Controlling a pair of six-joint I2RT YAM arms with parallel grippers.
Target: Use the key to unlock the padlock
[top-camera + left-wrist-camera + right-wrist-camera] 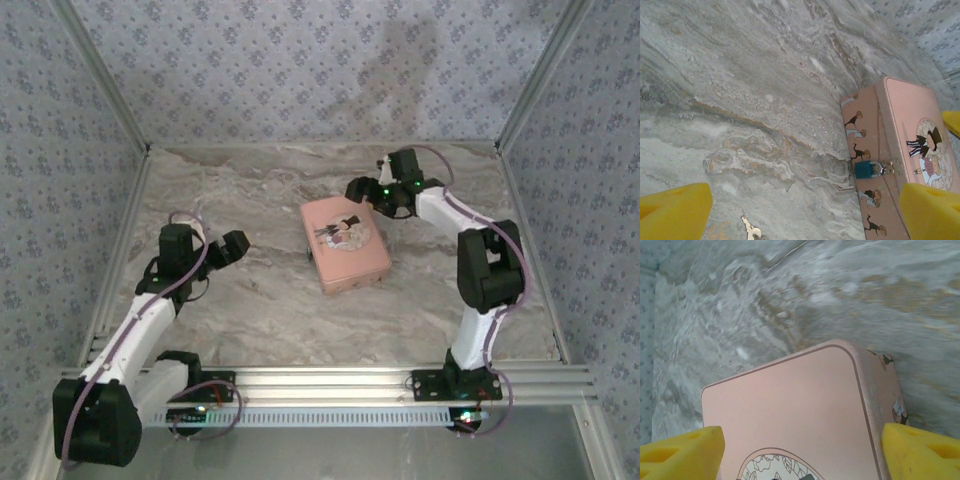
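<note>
One key [751,231] lies near one pink case [344,245] bearing one padlock [865,169]

The top view looks down from high behind the near edge of the table [260,320], far enough back to take in all of it, the walls [300,70] and the box [345,245] mid-table. The left wrist view hangs low over the table, facing the box's side with the padlock [865,169]. The right wrist view sits close above the box's lid [800,410], looking down. All three share the box.
</note>
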